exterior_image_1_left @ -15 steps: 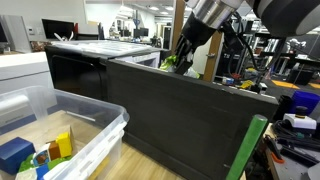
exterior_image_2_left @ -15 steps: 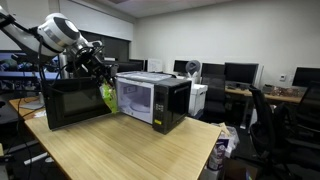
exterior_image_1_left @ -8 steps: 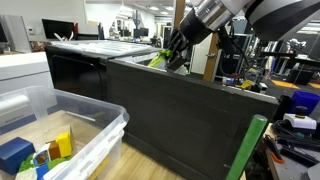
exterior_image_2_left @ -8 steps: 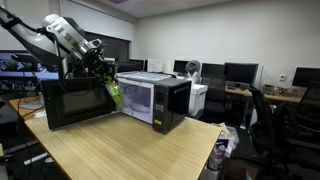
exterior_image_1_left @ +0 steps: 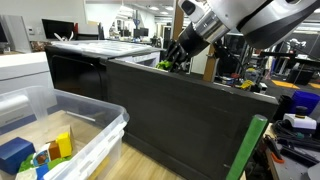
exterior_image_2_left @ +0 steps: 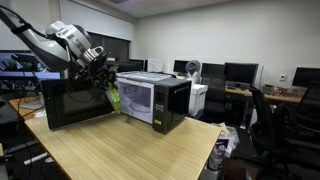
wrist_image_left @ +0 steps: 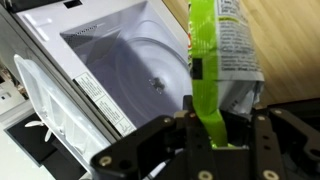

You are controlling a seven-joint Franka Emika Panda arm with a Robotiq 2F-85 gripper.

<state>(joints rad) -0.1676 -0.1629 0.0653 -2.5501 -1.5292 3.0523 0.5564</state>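
My gripper (wrist_image_left: 215,138) is shut on the end of a green snack packet (wrist_image_left: 215,50), which sticks out away from the fingers. The packet hangs in front of the open microwave (exterior_image_2_left: 155,100), just outside its cavity. In the wrist view the white cavity and its glass turntable (wrist_image_left: 150,80) lie right behind the packet. The microwave's dark door (exterior_image_2_left: 75,103) stands swung wide open, and it fills the foreground as a dark panel (exterior_image_1_left: 180,120). In the first exterior view the gripper (exterior_image_2_left: 103,80) (exterior_image_1_left: 180,52) holds the packet (exterior_image_2_left: 113,97) (exterior_image_1_left: 166,64) above the door's top edge.
The microwave stands on a wooden table (exterior_image_2_left: 130,150). A clear plastic bin (exterior_image_1_left: 95,130) with coloured toys sits near the door. Office chairs (exterior_image_2_left: 270,120), desks and monitors (exterior_image_2_left: 240,72) fill the room behind. A green post (exterior_image_1_left: 245,150) stands at the table's side.
The arm has carried the green packet a little closer to the microwave opening and turned its wrist. The gripper has stayed shut on the packet.
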